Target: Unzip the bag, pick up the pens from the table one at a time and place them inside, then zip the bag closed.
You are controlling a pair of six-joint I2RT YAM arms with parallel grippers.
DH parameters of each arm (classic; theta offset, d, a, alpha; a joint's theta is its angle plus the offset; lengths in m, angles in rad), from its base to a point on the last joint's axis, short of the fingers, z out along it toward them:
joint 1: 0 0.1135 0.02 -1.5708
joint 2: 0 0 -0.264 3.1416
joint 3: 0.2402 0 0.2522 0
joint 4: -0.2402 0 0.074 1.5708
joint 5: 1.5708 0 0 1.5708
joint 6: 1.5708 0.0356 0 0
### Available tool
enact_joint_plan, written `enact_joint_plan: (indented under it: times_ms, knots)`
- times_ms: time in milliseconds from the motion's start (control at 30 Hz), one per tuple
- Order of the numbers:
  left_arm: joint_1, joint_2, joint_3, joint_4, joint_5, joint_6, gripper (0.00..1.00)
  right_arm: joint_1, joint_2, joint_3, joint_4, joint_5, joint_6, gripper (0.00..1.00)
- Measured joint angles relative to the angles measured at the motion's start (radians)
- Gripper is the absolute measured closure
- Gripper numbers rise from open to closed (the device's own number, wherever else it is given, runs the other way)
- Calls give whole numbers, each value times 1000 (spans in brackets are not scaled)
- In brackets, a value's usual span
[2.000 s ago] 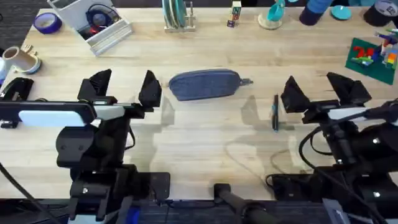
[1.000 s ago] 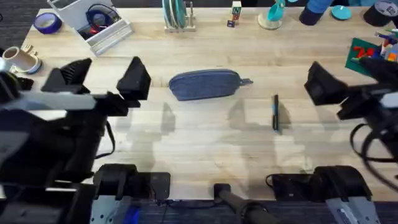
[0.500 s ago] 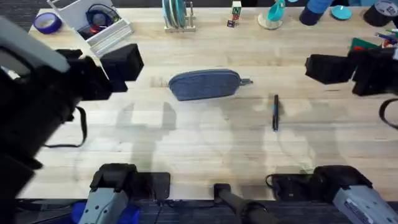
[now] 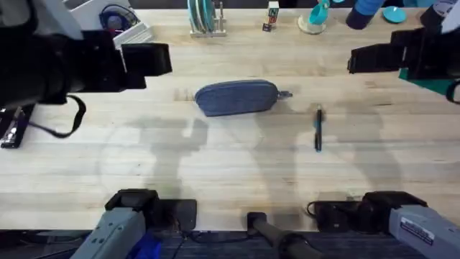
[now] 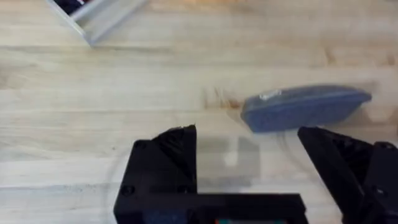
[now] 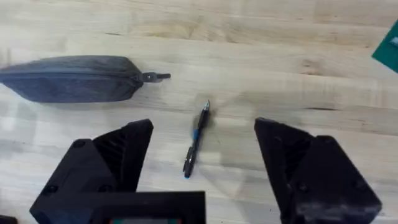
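Lying between raised arms — bag (image 4: 236,97) | pen (image 4: 318,129) | both jaws spread

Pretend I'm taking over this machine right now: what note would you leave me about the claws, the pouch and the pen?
Left claw: open, holding nothing, raised above the table on the bag's closed-end side.
Right claw: open, holding nothing, raised above the table to the right of the pen.
Bag: lies mid-table, zipped shut, its pull pointing toward the pen.
Pen: lies on the table beside the bag, apart from it.
Done: nothing yet.
Left: unzip the bag, put the pen inside, zip it closed.
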Motion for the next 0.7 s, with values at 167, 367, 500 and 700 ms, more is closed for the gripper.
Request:
enact_joint_plan:
  times_ms: [167, 367, 500, 700]
  knots:
    - [0, 93, 42, -49, 20, 30, 8, 0, 21, 18, -8, 0, 0, 5]
    - [0, 141, 52, -50, 57, 43, 8, 0, 26, 21, -13, 0, 0, 5]
    - [0, 159, 52, -51, 66, 44, 8, 0, 26, 22, -13, 0, 0, 4]
    - [0, 164, 52, -45, 68, 44, 8, 0, 26, 22, -2, 0, 0, 5]
